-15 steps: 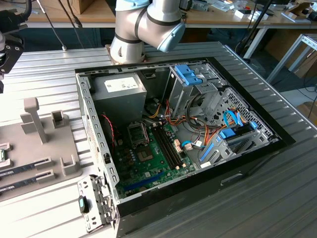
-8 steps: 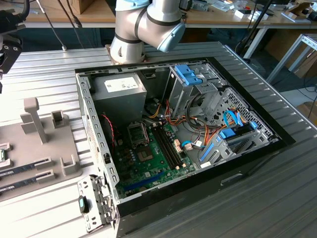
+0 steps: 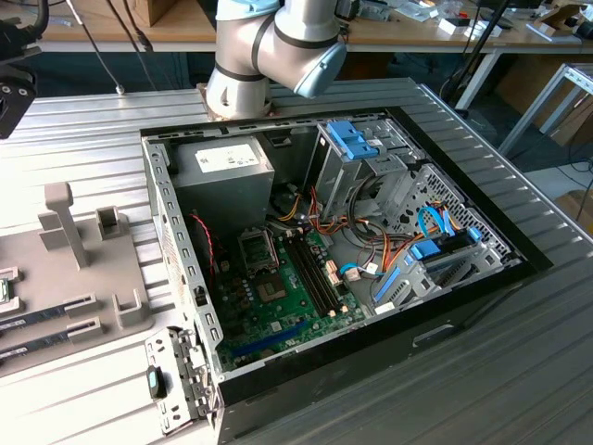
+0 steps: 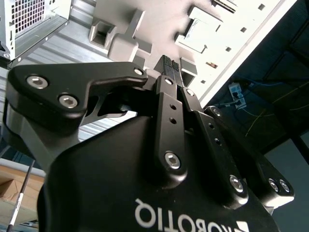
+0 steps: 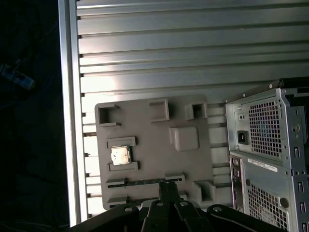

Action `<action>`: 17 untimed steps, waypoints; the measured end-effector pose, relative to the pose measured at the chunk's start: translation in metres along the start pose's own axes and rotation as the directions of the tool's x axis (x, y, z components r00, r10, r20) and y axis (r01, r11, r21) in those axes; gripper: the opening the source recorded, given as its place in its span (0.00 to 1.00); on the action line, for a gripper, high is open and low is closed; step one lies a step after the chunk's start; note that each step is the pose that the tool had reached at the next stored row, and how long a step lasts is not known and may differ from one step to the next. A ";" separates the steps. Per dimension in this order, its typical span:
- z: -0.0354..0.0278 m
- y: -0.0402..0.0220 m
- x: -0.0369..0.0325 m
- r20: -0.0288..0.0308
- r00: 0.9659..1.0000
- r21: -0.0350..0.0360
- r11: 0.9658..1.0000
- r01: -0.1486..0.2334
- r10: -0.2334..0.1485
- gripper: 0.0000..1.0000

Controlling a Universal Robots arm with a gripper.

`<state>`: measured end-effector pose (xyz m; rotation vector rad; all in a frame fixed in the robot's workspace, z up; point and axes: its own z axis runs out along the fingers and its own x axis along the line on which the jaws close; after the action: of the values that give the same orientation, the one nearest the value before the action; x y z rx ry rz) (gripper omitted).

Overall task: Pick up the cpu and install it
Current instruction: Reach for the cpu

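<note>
The cpu, a small silver square, lies flat in a pocket of the grey holder tray on the ribbed metal table. In the exterior view its edge peeks in at the left border. My gripper hangs well above the tray, over the tray edge with the memory-stick slots and a short way to one side of the cpu. Its black fingers are shut, pressed together with nothing between them. The open computer case holds the green motherboard with its cpu socket.
Memory sticks lie in the tray's slots. A grey post rises from the tray. The case's rear panel stands close beside the tray. Inside the case are a power supply, drive cages and loose cables.
</note>
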<state>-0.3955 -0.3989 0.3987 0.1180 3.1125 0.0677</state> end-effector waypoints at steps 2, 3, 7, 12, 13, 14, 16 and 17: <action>0.0002 -0.0001 0.0009 0.000 1.000 0.000 1.000 0.000 0.000 0.10; 0.0003 -0.0001 0.0012 0.000 1.000 0.000 1.000 0.000 0.000 0.10; 0.0008 -0.0002 0.0028 0.000 1.000 0.000 1.000 0.000 0.000 0.10; 0.0026 -0.0003 0.0031 0.000 1.000 0.000 1.000 0.000 0.000 0.10; 0.0028 -0.0004 0.0032 0.000 1.000 0.000 1.000 0.000 0.000 0.10; 0.0032 -0.0003 0.0032 0.000 1.000 0.000 1.000 0.000 0.000 0.10; 0.0041 -0.0004 0.0032 0.000 1.000 0.000 1.000 0.000 0.000 0.10; 0.0046 -0.0005 0.0032 0.000 1.000 0.000 1.000 0.000 0.000 0.10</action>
<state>-0.3986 -0.3990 0.3940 0.1179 3.1125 0.0676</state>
